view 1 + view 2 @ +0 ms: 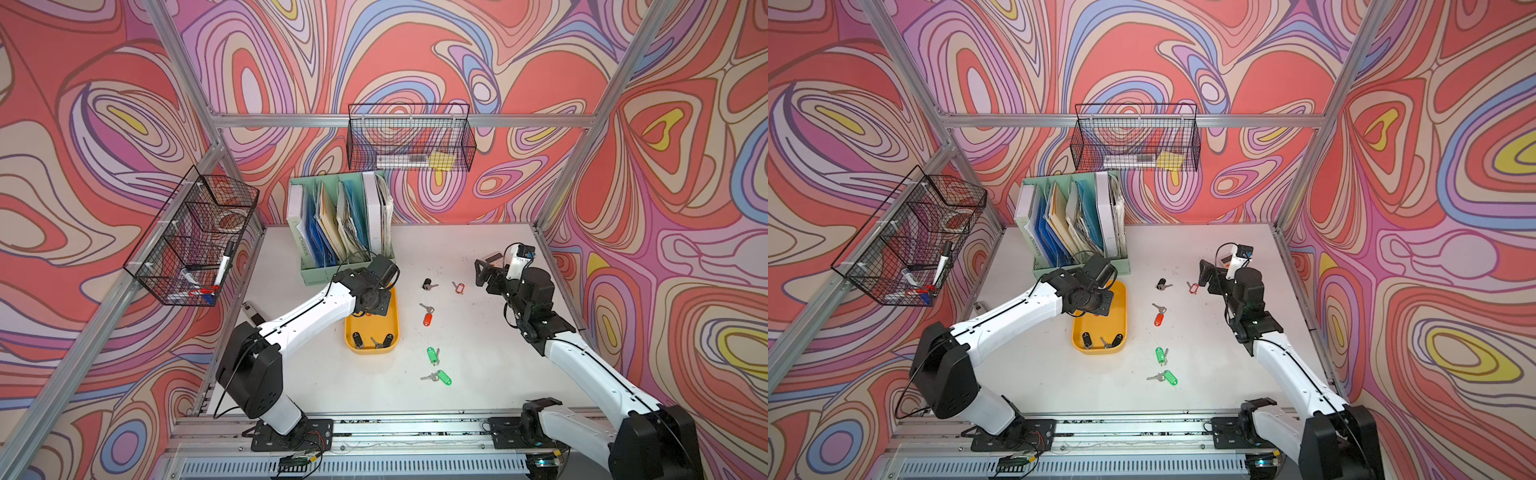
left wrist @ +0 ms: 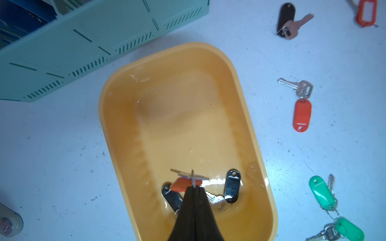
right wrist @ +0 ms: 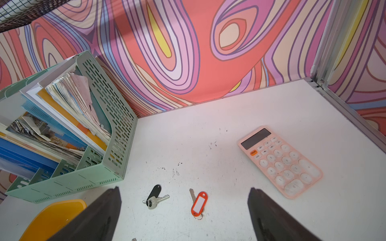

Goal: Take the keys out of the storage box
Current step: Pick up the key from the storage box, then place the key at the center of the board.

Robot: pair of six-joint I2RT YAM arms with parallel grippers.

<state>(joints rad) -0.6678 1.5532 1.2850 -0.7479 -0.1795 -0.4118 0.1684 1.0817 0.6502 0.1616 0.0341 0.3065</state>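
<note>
Nearest the robot's base, two green-tagged keys (image 1: 433, 355) are lying on the table (image 1: 324, 374) at four o'clock from the storage box (image 1: 370, 350). At the box's six o'clock end, two black-tagged keys (image 1: 357, 340) are sitting close together on its floor. Over the box, the left gripper (image 2: 195, 187) is pinching the thin ring of the held key (image 2: 180, 184), jaws together, so its red-orange tag and blade are dangling beside the tips. Farther out, a loose red-orange key (image 1: 428, 318) is resting at three o'clock, with a loose black key (image 1: 430, 284) and a red window-tag key (image 1: 458, 287) at two o'clock. Beyond them the right gripper (image 3: 184, 188) is hovering, jaws wide apart and holding nothing.

These keys are probably handling as light, stiff and slick pieces. A ring grip is likely letting the load swing, so slow travel seems wise. For the flat-lying pair, the broad plastic tag is looking like the surer hold.
</note>
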